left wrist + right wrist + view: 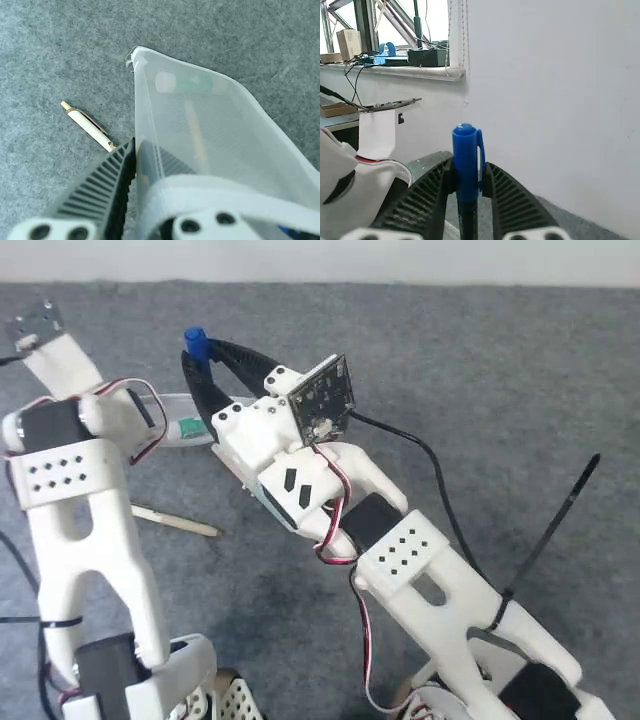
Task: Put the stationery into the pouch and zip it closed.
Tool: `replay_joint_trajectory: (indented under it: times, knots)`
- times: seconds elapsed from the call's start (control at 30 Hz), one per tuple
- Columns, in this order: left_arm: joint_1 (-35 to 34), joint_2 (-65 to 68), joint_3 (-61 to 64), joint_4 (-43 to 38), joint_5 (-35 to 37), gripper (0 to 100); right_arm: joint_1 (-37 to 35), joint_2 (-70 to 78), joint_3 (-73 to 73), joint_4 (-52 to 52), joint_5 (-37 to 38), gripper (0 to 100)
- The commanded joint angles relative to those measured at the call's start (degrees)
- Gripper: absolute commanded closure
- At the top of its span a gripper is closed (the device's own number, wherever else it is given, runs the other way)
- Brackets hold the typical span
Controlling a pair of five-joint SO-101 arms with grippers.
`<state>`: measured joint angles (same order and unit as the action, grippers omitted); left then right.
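Observation:
My left gripper (142,200) is shut on the rim of a translucent mesh pouch (215,135), holding it just above the grey carpet. Inside the pouch lie a green-and-white item (182,82) and a thin pencil-like stick (195,132). A cream pen with a gold clip (87,125) lies on the carpet beside the pouch, also seen as the cream pen (175,520) to the right of the left arm. My right gripper (467,192) is shut on a blue-capped marker (467,160) that points upward. In the high view the blue marker (195,340) sits above the pouch (190,430).
The right arm's body (400,550) crosses the middle of the carpet. A black cable (435,465) and a black cable tie (560,520) are attached to it. A white wall borders the carpet's far edge.

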<state>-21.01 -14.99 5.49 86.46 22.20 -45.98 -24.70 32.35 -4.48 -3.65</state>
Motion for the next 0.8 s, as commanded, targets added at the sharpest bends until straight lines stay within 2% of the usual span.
replay_joint_trajectory:
  times: [0.0,0.27,0.77]
  knots:
    - [0.09,-3.16,-0.66,-1.49,-0.18,99,0.48,-2.51,2.02,-1.19,1.41,99.1]
    - [0.26,-2.99,-0.66,-1.49,-0.18,99,-1.63,-6.73,12.57,-1.27,14.86,99.1]
    - [0.09,-2.9,-0.57,-1.49,-0.18,99,-6.2,-0.57,16.62,-1.45,15.82,99.1]
